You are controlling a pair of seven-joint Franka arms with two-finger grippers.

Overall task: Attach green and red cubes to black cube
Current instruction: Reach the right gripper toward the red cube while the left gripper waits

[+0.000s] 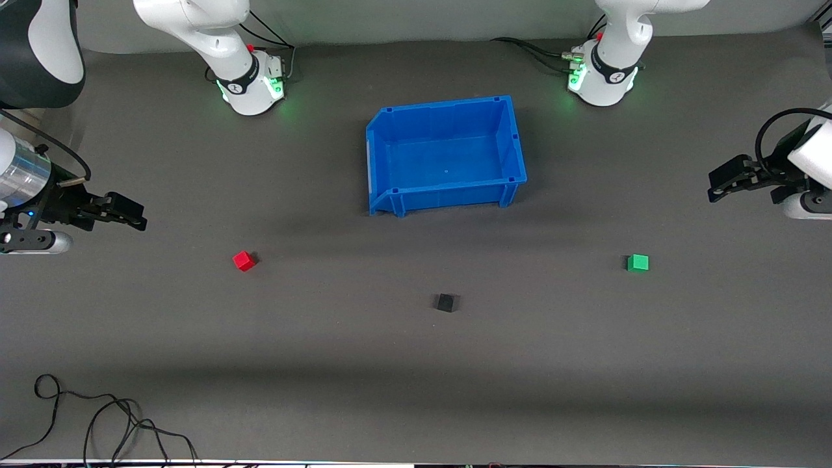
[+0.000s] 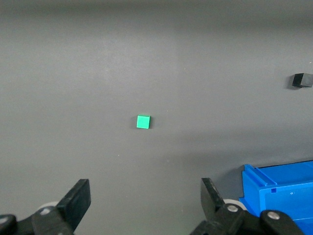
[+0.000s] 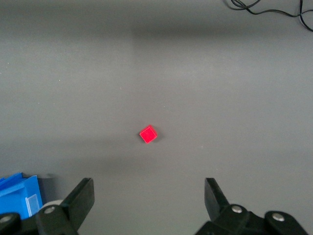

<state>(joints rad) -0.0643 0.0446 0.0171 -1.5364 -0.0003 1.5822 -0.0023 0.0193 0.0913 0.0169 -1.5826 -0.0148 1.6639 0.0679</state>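
Black cube (image 1: 445, 302), faint against table (image 1: 416, 364)

Red cube (image 1: 244, 260), black cube (image 1: 445, 302) and green cube (image 1: 637, 262) (all small) lie well apart.

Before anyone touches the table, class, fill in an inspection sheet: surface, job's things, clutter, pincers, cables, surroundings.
Surface: dark grey table, flat.
Job's things: red cube toward the right arm's end; green cube toward the left arm's end; black cube between them, nearer the front camera. All three apart, none joined.
Clutter: blue bin with nothing in it, farther from the camera than the cubes.
Pincers: left pincer open, holding nothing; right pincer open, holding nothing. Both arms wait at the table's ends.
Cables: loose black cable at the table's near edge, toward the right arm's end.
Surroundings: two more white robot arms at the table's far edge.
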